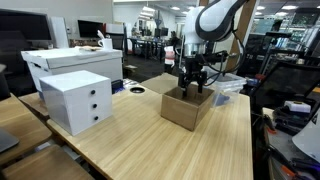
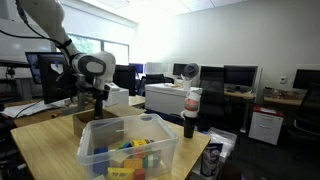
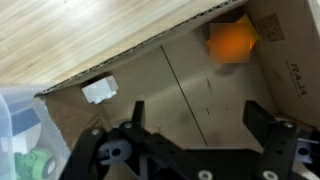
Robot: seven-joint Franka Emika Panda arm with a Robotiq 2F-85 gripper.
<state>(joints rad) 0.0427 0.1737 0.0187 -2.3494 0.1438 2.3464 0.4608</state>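
Observation:
My gripper (image 1: 193, 80) hangs just above an open cardboard box (image 1: 188, 108) on the wooden table and points down into it. It also shows at the left in an exterior view, gripper (image 2: 98, 100) over box (image 2: 80, 122). In the wrist view the gripper (image 3: 198, 112) is open, with nothing between its black fingers (image 3: 258, 115). Below it is the brown box floor (image 3: 180, 80). An orange block (image 3: 232, 40) lies in a far corner of the box. A small white piece (image 3: 99, 91) lies near the box's left wall. The gripper touches neither.
A white drawer unit (image 1: 77, 100) and a larger white box (image 1: 70, 62) stand on the table to one side. A clear plastic bin (image 2: 125, 150) with several coloured toys sits near the cardboard box, its corner (image 3: 15, 120) in the wrist view. A dark cup (image 2: 190, 115) stands by the bin.

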